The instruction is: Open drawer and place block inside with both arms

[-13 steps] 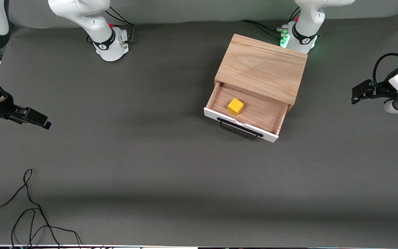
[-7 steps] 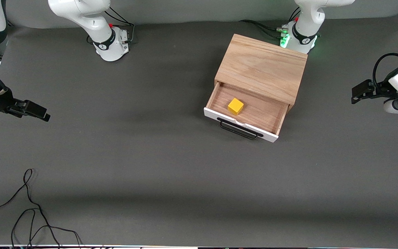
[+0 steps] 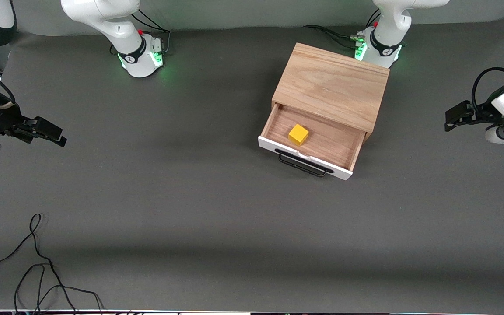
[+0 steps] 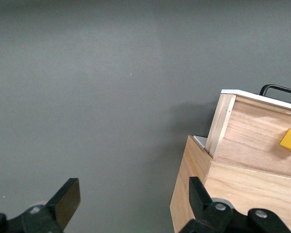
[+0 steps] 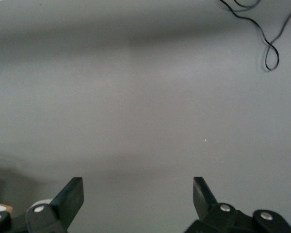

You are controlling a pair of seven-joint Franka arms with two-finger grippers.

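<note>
Block (image 3: 298, 134) inside open drawer (image 3: 311, 140)

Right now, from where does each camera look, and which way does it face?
Front view: high across the table, facing both bases; drawer open with block inside; left gripper and right gripper wait at their own ends.
Left wrist view: looks down past its open fingers at the drawer.
Right wrist view: bare table, loose cable, open fingers.
Front and left wrist views share drawer and block.

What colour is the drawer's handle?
Black: a long thin wire handle on the drawer's white front panel, clearest in the front view.
</note>
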